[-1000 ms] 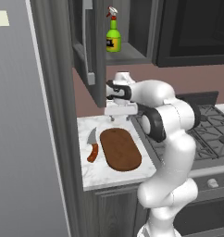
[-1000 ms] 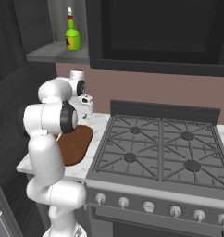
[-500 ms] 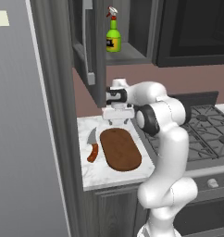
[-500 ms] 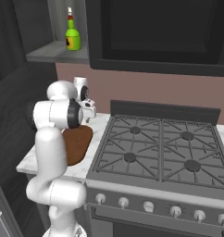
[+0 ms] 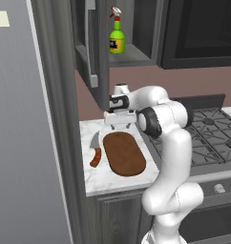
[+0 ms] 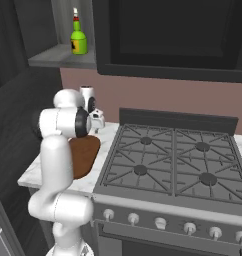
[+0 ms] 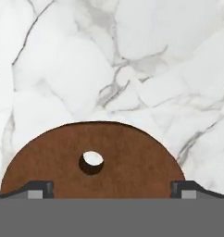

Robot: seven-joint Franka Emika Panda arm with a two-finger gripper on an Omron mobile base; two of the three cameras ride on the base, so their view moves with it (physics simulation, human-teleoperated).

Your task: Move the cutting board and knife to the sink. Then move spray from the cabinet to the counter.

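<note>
I have the gripper hanging over the far rounded end of the cutting board, jaws spread wide and holding nothing, because that end with its hanging hole looks to me the easiest place to pinch a flat board lying on the counter. The knife lies just beside the board's left edge, untouched. The spray stands on the shelf of the open cabinet, waiting for later

Glossy white rounded arm segments, dark joint rings, and a white hand carrying the claw.
</note>
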